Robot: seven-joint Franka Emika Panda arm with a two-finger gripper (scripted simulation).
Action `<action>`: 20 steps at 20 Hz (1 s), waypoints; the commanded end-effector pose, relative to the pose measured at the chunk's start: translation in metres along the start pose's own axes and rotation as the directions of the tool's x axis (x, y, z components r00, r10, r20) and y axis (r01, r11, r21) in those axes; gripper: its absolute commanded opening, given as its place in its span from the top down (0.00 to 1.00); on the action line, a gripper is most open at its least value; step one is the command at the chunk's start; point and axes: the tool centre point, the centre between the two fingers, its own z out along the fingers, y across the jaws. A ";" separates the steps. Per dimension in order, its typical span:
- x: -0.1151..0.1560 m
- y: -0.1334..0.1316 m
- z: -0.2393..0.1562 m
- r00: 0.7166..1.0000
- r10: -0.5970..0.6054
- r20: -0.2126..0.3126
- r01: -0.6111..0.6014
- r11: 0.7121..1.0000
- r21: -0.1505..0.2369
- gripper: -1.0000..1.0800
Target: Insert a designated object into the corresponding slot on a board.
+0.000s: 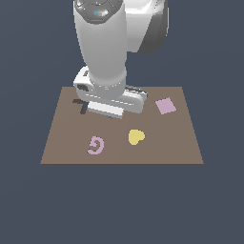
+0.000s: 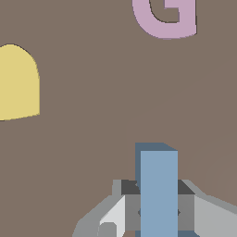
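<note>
The light blue L-shaped block (image 2: pixel 158 190) sits clamped between the gripper (image 2: pixel 158 212) fingers, its visible arm standing out past the dark fingertip pads (image 2: pixel 129 187) that press on either side of it, so the gripper is closed on the block. In the exterior view the arm's hand hides the block almost entirely, low over the brown board (image 1: pixel 181 147) near its far edge. Just beside the hand, toward the exterior view's left, the dark L-shaped slot (image 1: pixel 81 106) shows partly. Farther out lie a yellow heart (image 1: pixel 136 137), a pink G-shaped piece (image 1: pixel 96 145) and a pink square tile (image 1: pixel 165 106).
</note>
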 end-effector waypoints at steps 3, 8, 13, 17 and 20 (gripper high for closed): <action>-0.002 0.041 -0.001 0.999 -0.049 -0.001 0.049 0.999 0.000 1.00; 0.000 0.074 -0.002 0.996 -0.088 -0.001 0.088 0.996 0.000 1.00; 0.002 0.096 -0.002 0.994 -0.113 -0.001 0.113 0.994 0.000 1.00; 0.004 0.105 -0.002 0.992 -0.124 -0.001 0.124 0.992 0.000 1.00; 0.005 0.107 -0.002 0.992 -0.125 -0.001 0.125 0.992 0.000 1.00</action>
